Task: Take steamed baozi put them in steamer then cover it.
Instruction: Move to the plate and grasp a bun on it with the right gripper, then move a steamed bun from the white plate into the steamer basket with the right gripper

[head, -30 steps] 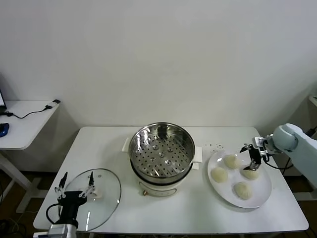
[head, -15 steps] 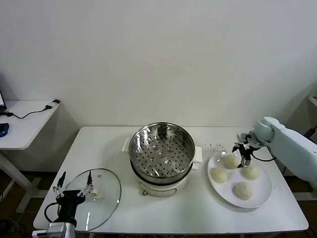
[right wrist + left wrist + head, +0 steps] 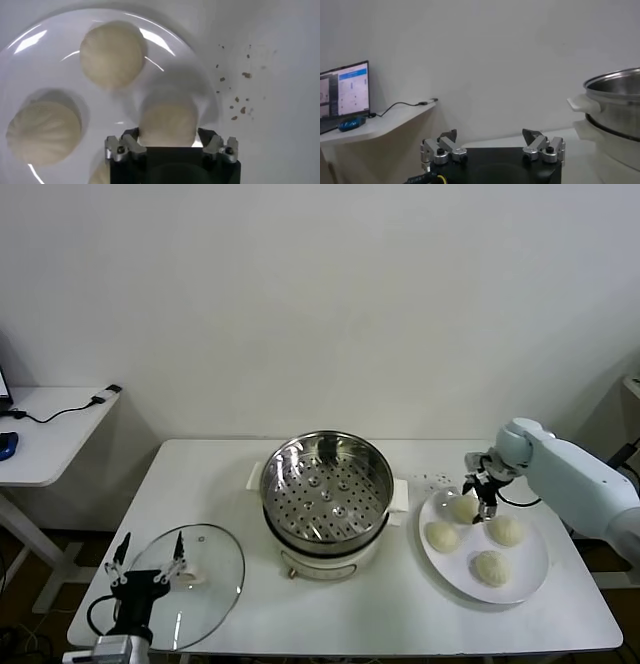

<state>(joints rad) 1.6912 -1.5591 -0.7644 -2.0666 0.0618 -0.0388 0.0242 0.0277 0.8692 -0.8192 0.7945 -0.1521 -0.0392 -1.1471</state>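
Four off-white baozi lie on a white plate (image 3: 531,582) at the right. My right gripper (image 3: 479,491) is at the back baozi. In the right wrist view my right gripper (image 3: 170,141) is open, and its fingers straddle this baozi (image 3: 168,121) with a small gap on each side. The steel steamer (image 3: 325,489) stands uncovered and empty at the table's middle. The glass cover (image 3: 200,587) lies flat at the front left. My left gripper (image 3: 148,560) is open above the cover, and it shows open in its own view (image 3: 491,140).
The other baozi (image 3: 441,535) (image 3: 506,530) (image 3: 489,566) share the plate. Crumbs (image 3: 435,477) lie between the steamer and the plate. A side table (image 3: 50,424) with a cable stands far left. The steamer's side (image 3: 615,110) shows in the left wrist view.
My right gripper has moved left across the plate, from over the right-hand baozi to over the back one. The left arm has barely shifted.
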